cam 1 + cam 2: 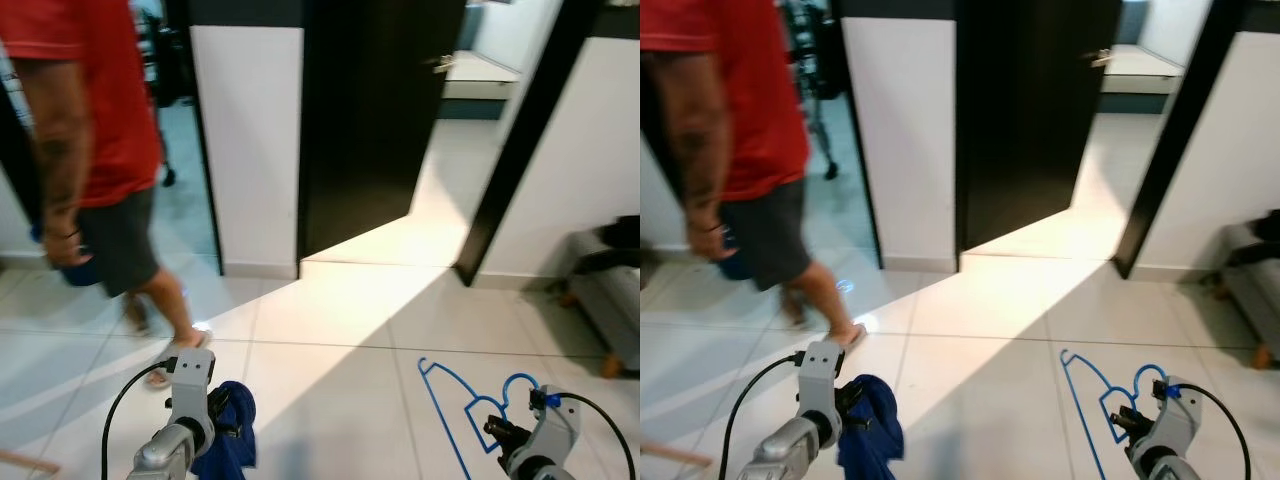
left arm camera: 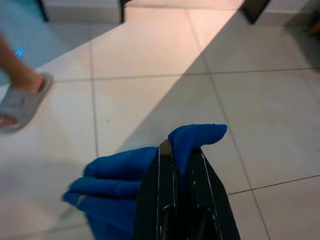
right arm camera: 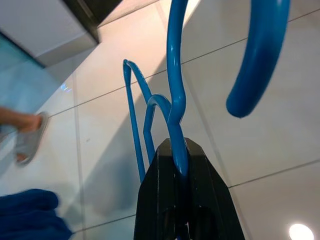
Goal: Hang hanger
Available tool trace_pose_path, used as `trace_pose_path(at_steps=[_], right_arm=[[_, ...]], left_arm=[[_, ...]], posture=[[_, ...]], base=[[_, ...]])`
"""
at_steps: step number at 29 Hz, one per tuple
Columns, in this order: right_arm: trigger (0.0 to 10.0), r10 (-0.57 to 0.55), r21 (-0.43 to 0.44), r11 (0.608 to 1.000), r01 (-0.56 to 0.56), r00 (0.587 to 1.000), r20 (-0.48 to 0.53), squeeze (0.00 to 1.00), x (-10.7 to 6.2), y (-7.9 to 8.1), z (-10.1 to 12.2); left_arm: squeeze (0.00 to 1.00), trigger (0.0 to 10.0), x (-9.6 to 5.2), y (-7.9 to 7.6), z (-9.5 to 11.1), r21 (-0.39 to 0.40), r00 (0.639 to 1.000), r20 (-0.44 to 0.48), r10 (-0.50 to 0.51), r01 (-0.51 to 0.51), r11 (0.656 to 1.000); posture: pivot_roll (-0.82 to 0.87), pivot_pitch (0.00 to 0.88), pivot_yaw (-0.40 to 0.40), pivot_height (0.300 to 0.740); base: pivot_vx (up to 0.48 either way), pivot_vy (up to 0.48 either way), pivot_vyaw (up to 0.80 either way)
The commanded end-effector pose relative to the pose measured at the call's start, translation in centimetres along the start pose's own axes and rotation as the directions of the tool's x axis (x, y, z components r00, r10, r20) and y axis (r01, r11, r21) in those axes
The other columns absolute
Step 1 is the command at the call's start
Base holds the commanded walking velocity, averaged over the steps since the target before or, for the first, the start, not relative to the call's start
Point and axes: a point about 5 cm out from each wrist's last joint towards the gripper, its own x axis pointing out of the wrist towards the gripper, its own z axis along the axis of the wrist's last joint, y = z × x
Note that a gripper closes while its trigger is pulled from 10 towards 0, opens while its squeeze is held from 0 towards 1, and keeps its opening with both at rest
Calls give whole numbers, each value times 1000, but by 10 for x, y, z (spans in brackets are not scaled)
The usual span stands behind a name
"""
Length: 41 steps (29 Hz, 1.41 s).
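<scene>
Blue hanger [image 3: 172, 95] clamped in right pincer [image 3: 179, 165], raised above tiled floor [image 1: 340, 340]. Blue cloth [image 2: 125, 175] pinched in left pincer [image 2: 182, 162]. Person in red shirt [image 1: 95, 150] near doorway, well apart.

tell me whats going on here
The robot stands on a tiled floor facing a dark open door. Its right claw is shut on a blue hanger, and its left claw is shut on a blue cloth. A person in a red shirt walks past on its left.
</scene>
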Motion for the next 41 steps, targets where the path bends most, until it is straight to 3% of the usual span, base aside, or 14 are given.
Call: trace_pose_path(at_steps=[1,20,26,29,30,31,32,33,34,35,38,39,40,41], right_arm=[[10000,4,11,1000,-4,1000,1,0,0,2,-3],[10000,23,6,1000,-23,1000,-1,0,1,5,-3],[10000,69,-40,997,-69,998,-4,0,-1,9,-5],[10000,207,-160,966,-204,978,2,0,-6,15,1],[10000,207,-160,966,-204,978,2,0,-6,15,1],[10000,314,-225,928,-297,948,44,0,-12,22,23],[10000,314,-225,928,-297,948,44,0,-12,22,23],[10000,383,-274,896,-350,921,77,0,-16,29,44],[10000,427,-298,875,-383,899,100,0,-18,36,58],[10000,427,-298,875,-383,899,100,0,-18,36,58],[10000,516,-348,823,-449,847,128,0,-24,51,80],[10000,555,-372,796,-477,821,134,0,-27,57,89],[10000,625,-412,741,-530,770,133,0,-33,71,101],[10000,625,-412,741,-530,770,133,0,-33,71,101]], left_arm=[[0,10000,-2,3,-4,8,1000,-9,4,-4,1000],[0,10000,-2,6,-4,9,1000,-8,5,-5,1000],[0,10000,-1,9,3,72,1000,18,14,-15,997],[0,10000,9,18,53,168,985,173,8,-38,985],[0,10000,9,18,53,168,985,173,8,-38,985],[0,10000,13,18,99,241,955,294,-41,-33,970],[0,10000,13,18,99,241,955,294,-41,-33,970],[0,10000,14,16,131,295,925,369,-87,-28,955],[0,10000,14,14,147,314,909,403,-111,-24,949],[0,10000,14,14,147,314,909,403,-111,-24,949],[0,10000,15,8,173,344,877,456,-153,-15,939],[0,10000,14,5,182,356,863,475,-171,-10,934],[0,10000,13,-1,199,375,837,510,-199,-7,927],[0,10000,13,-1,199,375,837,510,-199,-7,927]], posture=[[-51,0,-20,740],[-58,0,-11,740],[-70,0,-8,740],[-63,0,-10,740],[-63,0,-10,740],[-65,0,-6,740],[-65,0,-6,740],[-78,0,4,740],[-86,0,11,740],[-86,0,11,740],[-91,0,15,740],[-91,0,15,740],[-96,0,20,740],[-96,0,20,740]], base=[[0,0,-800],[0,0,-800],[0,0,-800],[0,0,-800],[0,0,-800],[0,0,-800],[0,0,-800],[0,0,-800],[0,0,-800],[0,0,-800],[0,0,-800],[0,0,-800],[0,0,-800],[0,0,-800]])
